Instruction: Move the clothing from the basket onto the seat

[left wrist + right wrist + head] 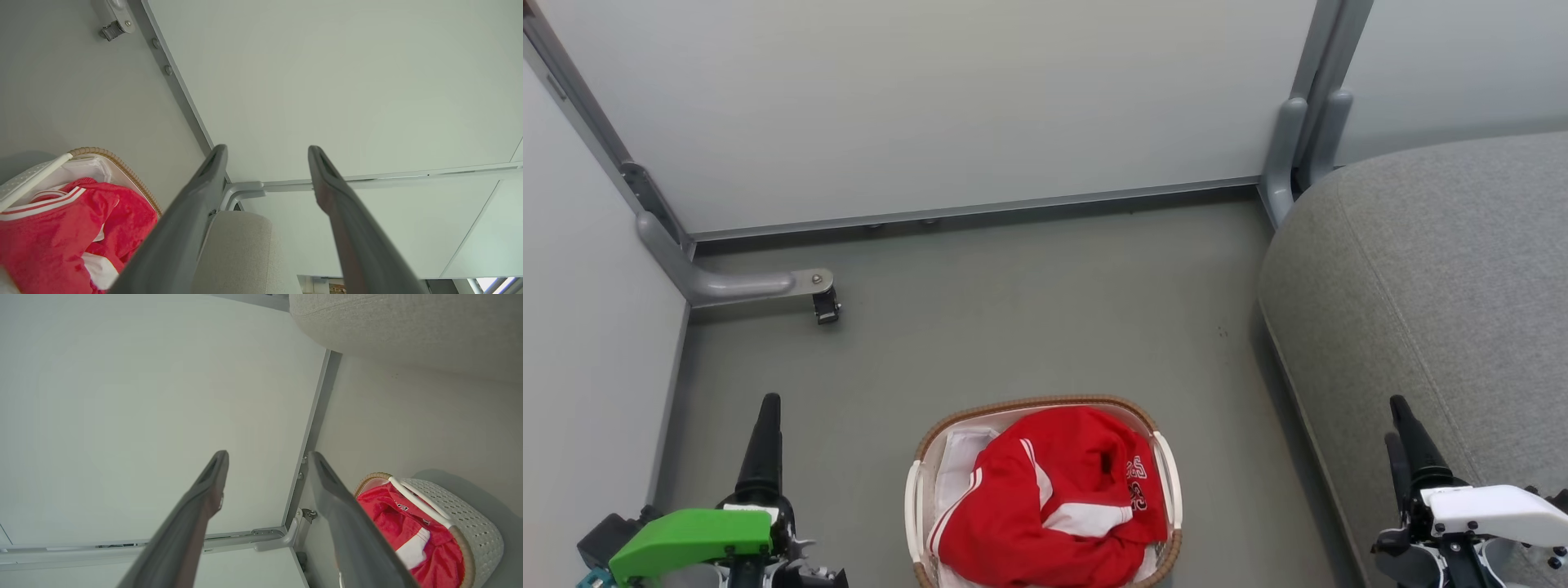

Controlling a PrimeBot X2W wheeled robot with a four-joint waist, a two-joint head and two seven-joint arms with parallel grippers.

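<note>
Dark grey fingers [192,220] of the left gripper [266,149] stand spread wide, gripping no object, and the pale wall panel [347,81] shows through the gap between them. The right gripper [267,454] has its two dark fingers [351,522] parted just as wide, likewise holding no object, with the same kind of pale panel behind them. In the head view the left gripper sits at the lower left under a bright green cover [690,535], its fingers pointing up over the grey-green floor [1013,310], to the left of the basket [1029,405] and apart from it. The right gripper sits at the lower right under a white cover [1494,506], its fingers in front of the near edge of the seat [1437,269], to the right of the basket and apart from it. The basket stands on the floor between the two grippers, white and perforated with a brown woven rim and white side handles. The clothing [1054,498] lies bunched inside it, red with white stripes and panels and a bit of lettering [1136,480] toward the right side, heaped up to the rim. White cloth [954,478] shows beneath it at the basket's left side. The seat, grey fabric with a rounded corner, stands to the basket's right with a strip of floor between them.
</note>
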